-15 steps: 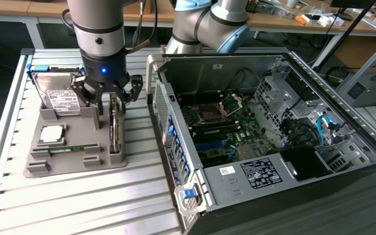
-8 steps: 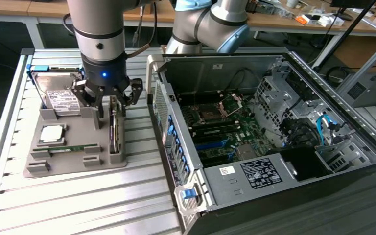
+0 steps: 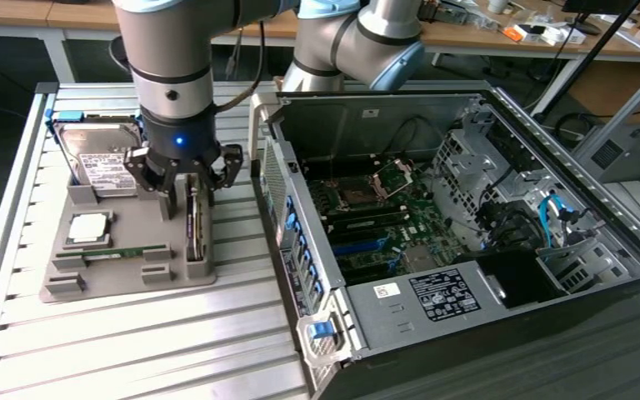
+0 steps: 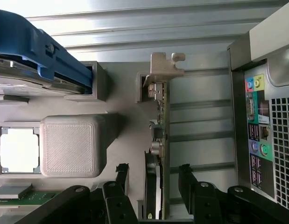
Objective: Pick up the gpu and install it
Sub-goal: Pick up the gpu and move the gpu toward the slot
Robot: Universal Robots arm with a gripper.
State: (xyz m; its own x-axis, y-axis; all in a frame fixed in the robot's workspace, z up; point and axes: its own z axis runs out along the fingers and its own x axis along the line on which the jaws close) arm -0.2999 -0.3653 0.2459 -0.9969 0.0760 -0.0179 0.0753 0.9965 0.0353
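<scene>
The gpu [image 3: 194,232] stands on its long edge in a slot at the exterior view's right side of the grey holder tray [image 3: 120,287]. In the wrist view the gpu [image 4: 159,135] is a thin dark board with a silvery bracket [image 4: 165,66] at its far end. My gripper [image 3: 190,202] hangs directly over it and is open. Its black fingers [image 4: 122,173] straddle the card with a gap on each side, and the gripper [image 4: 153,176] holds nothing.
The tray also carries a hard drive [image 3: 103,158] in a blue caddy [image 4: 46,56], a processor [image 3: 89,227] and a green memory stick [image 3: 126,250]. The open computer case [image 3: 453,233], motherboard [image 3: 370,225] exposed, lies close on the exterior view's right. All rest on a slatted metal table [image 3: 131,354].
</scene>
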